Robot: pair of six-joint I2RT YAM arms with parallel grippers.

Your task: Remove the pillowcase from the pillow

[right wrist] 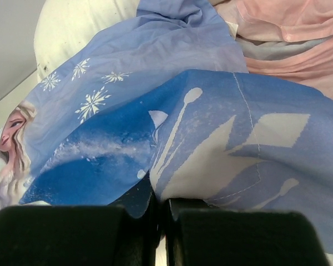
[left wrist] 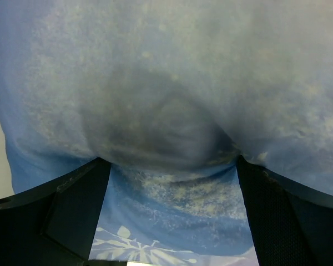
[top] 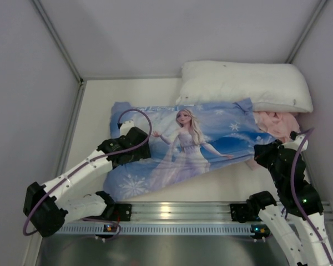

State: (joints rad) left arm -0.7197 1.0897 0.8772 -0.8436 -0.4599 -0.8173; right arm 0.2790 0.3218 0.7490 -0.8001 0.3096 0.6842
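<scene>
Left gripper [left wrist: 171,173] has its two dark fingers [left wrist: 66,199] spread wide and grips nothing; blue cloth fills my view just ahead of them. Right gripper [right wrist: 161,203] is closed, pinching a fold of the pillowcase [top: 183,149] at about 4 o'clock on the table [top: 97,105].

From my overhead view the pillowcase lies spread and wrinkled across the middle of the table. It is light blue with white snowflakes and a blonde cartoon princess in a pale gown. Its pale pink side [top: 277,123] shows bunched at 3 o'clock. The left gripper sits over its 9 o'clock end.

A plump white pillow [top: 244,83] with a few tiny dark specks lies at 1 o'clock, along the far wall. The far edge of the pillowcase touches the pillow's near side; I cannot tell whether any corner is inside.

The table is off-white, closed in by plain grey walls [top: 155,33], with a metal rail [top: 177,210] at 6 o'clock.
</scene>
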